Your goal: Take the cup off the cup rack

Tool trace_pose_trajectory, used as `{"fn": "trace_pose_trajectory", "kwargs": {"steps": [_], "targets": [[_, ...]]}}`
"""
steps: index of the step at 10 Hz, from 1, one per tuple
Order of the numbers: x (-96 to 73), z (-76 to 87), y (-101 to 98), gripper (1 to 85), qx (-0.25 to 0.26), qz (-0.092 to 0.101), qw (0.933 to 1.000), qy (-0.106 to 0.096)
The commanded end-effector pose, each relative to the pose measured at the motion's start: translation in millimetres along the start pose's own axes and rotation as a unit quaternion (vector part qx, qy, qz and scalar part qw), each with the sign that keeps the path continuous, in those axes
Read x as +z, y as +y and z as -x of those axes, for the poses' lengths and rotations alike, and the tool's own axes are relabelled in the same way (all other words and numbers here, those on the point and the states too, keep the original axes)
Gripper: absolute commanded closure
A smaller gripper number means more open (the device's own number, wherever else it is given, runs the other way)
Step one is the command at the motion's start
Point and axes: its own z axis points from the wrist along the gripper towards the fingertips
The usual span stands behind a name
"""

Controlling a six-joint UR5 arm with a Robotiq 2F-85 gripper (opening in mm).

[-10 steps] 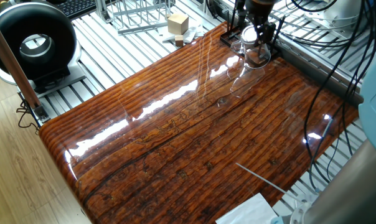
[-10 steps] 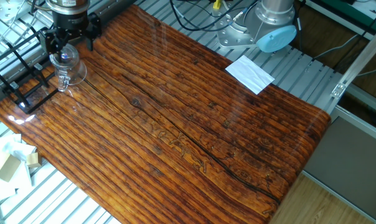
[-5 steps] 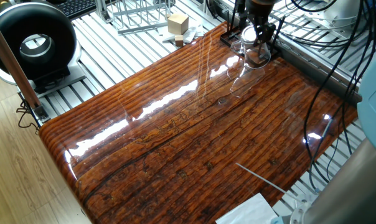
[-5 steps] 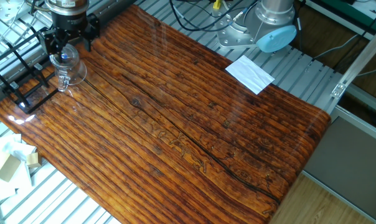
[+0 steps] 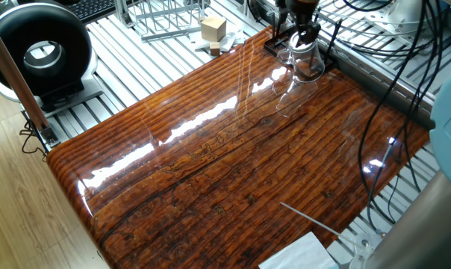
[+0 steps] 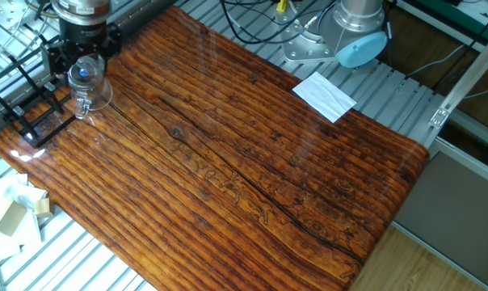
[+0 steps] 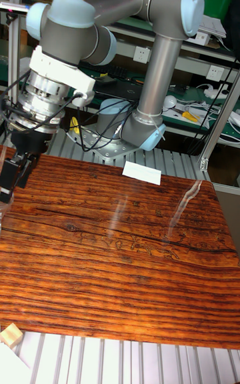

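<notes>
Tall fixed view: cup point(image 6: 88, 85) hidden.

Two high views face adjacent table point(image 5: 210, 164) sides; third looks frontally.

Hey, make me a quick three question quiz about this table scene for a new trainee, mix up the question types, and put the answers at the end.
1. True or false: the cup lies at the middle of the wooden table.
2. Multiple choice: the white sheet of paper lies on the table
A. beside the cup rack
B. near the arm's base
C. under the cup
3. Short answer: which cardboard thing stands off the table, by the silver wire rack?

Key
1. False. It is at a corner, right by the cup rack, with the gripper over it.
2. B
3. A small cardboard box.
</notes>
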Motion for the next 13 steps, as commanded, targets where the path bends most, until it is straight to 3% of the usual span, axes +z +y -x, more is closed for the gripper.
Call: {"fn": "trace_pose_trajectory", "kwargs": {"steps": [1,5,7,8,9,10,11,13], "targets": [[-5.2,17.2,-10.8,13.3,0.03,-0.009,0.9995,-0.009],[6.8,19.8,-2.9,16.0,0.087,0.006,0.9962,-0.004],[7.8,13.2,-8.4,16.0,0.103,-0.004,0.9945,0.019],[7.4,14.3,-8.8,16.3,0.117,-0.005,0.993,0.013],[9.8,23.9,-2.9,16.3,0.151,0.007,0.9885,0.001],[11.5,16.1,-6.7,16.7,0.151,-0.005,0.9883,0.02],[11.7,13.0,-6.6,17.0,0.151,-0.006,0.9881,0.026],[12.6,15.4,-4.6,17.0,0.156,-0.003,0.9875,0.018]]}}
